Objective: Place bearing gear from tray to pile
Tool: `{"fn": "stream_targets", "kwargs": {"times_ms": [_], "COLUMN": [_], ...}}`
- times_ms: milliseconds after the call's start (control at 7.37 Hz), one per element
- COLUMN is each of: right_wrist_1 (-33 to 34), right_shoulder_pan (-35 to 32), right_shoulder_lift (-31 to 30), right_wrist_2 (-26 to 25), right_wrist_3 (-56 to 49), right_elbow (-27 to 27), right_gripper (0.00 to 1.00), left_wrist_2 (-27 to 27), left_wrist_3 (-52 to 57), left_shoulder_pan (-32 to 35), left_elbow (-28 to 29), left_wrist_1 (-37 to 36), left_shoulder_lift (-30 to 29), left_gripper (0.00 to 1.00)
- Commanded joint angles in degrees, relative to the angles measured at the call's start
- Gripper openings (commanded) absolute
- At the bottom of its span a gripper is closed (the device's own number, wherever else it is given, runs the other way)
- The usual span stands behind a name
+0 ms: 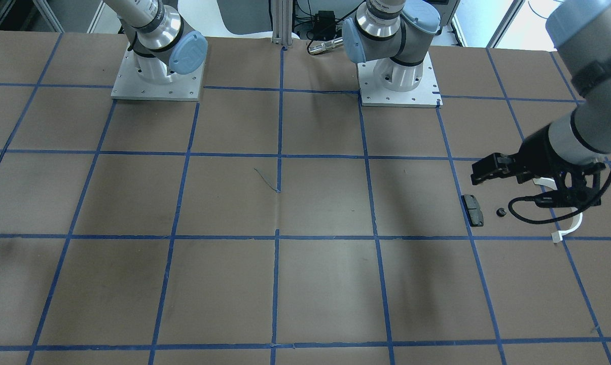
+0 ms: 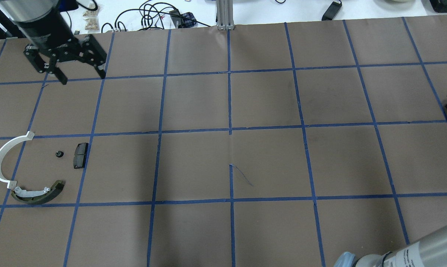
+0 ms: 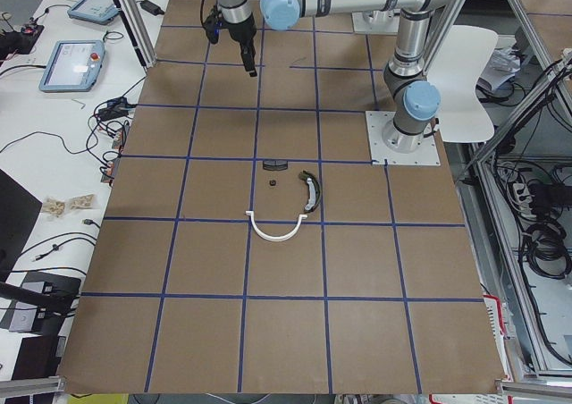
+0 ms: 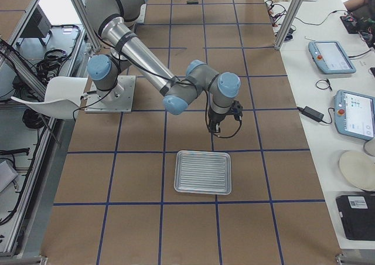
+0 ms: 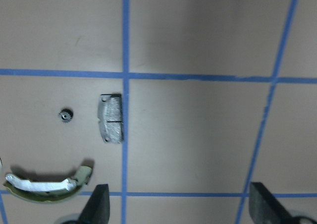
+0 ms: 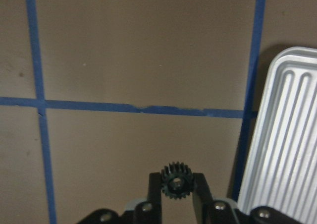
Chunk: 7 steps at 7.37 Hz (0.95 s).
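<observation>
My right gripper (image 6: 177,194) is shut on a small black bearing gear (image 6: 177,181) and holds it above the brown table, just left of the ribbed metal tray (image 6: 285,144). In the exterior right view the gripper (image 4: 220,127) hangs a little beyond the tray (image 4: 203,172). The pile lies far off on the left side: a white arc (image 2: 2,159), an olive-and-white shoe piece (image 2: 38,193), a black pad (image 2: 80,155) and a small black gear (image 2: 59,153). My left gripper (image 2: 80,72) is open and empty, raised beyond the pile; its wrist view shows the pad (image 5: 111,125).
The table is brown paper with a grid of blue tape lines. Both arm bases (image 1: 397,76) stand on plates at the robot's edge. Cables, tablets and a plate lie on the side benches (image 4: 351,112).
</observation>
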<state>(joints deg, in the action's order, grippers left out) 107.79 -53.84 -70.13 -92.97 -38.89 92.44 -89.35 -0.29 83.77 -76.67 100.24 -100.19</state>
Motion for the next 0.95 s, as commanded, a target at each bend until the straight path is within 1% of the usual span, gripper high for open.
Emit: {"fn": "stream_targets", "kwargs": {"times_ms": [0, 136, 271, 407, 543, 678, 814], "right_wrist_1": [-2.6, -4.7, -5.6, -7.0, -6.5, -5.9, -3.7], "right_shoulder_pan": [-7.3, -9.9, -14.3, -18.6, -24.8, -31.9, -37.9], "right_shoulder_lift": [-3.0, -3.9, -5.4, -7.8, -8.3, -7.9, -6.6], "right_wrist_2": [1.4, 3.0, 2.6, 3.1, 3.4, 3.6, 5.1], "right_wrist_3": [11.1, 16.2, 19.7, 28.3, 35.6, 44.9, 54.3], "right_elbow": [0.8, 1.5, 1.9, 2.3, 3.6, 4.3, 4.4], "right_gripper": [0.00, 0.00, 0.00, 0.00, 0.00, 0.00, 0.00], "left_wrist_2": [0.4, -0.3, -0.5, -0.5, -0.4, -0.3, -0.1], "left_wrist_3": [-7.0, -5.2, -4.4, -3.9, -2.5, -1.7, -1.1], "left_shoulder_pan": [6.7, 7.1, 7.1, 7.0, 6.8, 6.8, 6.4], "left_elbow": [1.6, 0.5, -2.0, -5.8, -9.2, -11.6, -11.7], "left_wrist_1": [0.4, 0.3, -1.2, -7.6, -14.4, -15.0, -15.1], "left_shoulder_lift": [3.8, 5.4, 6.7, 7.9, 8.7, 10.4, 11.1], "left_gripper": [1.00, 1.00, 0.94, 0.94, 0.95, 0.95, 1.00]}}
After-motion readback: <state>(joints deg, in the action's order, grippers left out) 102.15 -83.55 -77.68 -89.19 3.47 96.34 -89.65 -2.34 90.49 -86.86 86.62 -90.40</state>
